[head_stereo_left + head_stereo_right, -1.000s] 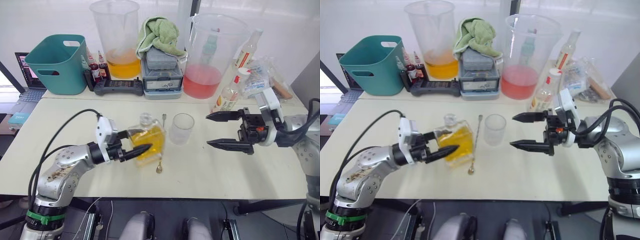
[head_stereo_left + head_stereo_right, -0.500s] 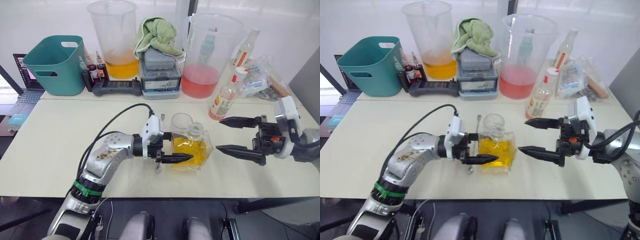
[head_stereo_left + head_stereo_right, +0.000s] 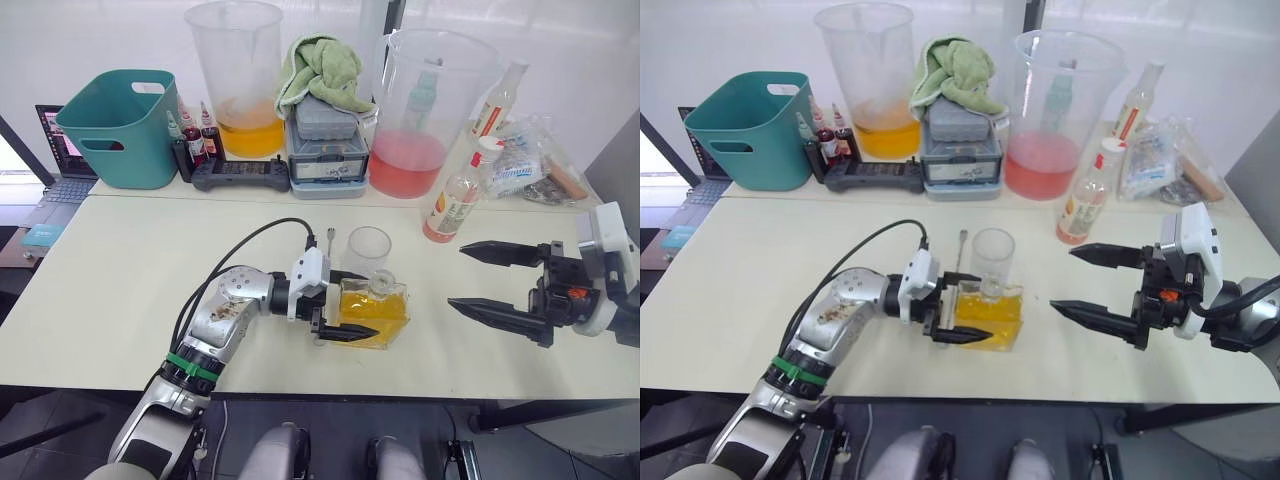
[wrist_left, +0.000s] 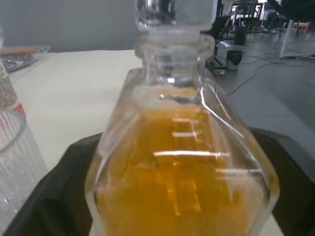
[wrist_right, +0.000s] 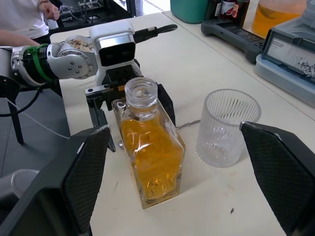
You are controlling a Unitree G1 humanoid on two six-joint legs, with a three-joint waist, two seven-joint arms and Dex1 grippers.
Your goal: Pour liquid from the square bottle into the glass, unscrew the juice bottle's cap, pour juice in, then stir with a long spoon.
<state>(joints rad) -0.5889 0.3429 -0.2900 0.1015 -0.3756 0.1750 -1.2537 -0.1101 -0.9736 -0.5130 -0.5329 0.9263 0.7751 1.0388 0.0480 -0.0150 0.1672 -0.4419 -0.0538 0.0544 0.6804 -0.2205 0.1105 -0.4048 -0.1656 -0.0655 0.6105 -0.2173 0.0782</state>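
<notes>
the square bottle [image 3: 372, 313], nearly full of amber liquid, stands upright on the cream table [image 3: 130, 280] near its front edge, its clear stopper on the neck. the left gripper [image 3: 352, 308] is open around the bottle: one black finger [image 3: 350, 332] runs along the bottle's near face, the other along its far face, and in the left wrist view the bottle [image 4: 182, 162] sits between the two dark fingers. the ribbed glass [image 3: 367, 252] stands just behind the bottle, apart from it in the right wrist view [image 5: 226, 127], and looks empty. the long spoon [image 3: 958, 262] lies on the table beside the glass on the robot's left; its handle points away from the robot and its lower part is hidden behind the left gripper.

the right gripper [image 3: 500, 280] hovers over the table well to the right of the bottle, its two fingers spread wide apart and holding nothing, tips pointing toward the bottle.

the juice bottle [image 3: 459, 193], red cap on, stands near the back of the table to the right of the glass. along the back stand a teal bin [image 3: 115, 125], a tall jug with orange liquid [image 3: 240, 85], a grey box with a green cloth on top [image 3: 325, 125] and a jug with pink liquid [image 3: 418, 110]. a person's arm [image 5: 29, 22] shows in a corner of the right wrist view.
</notes>
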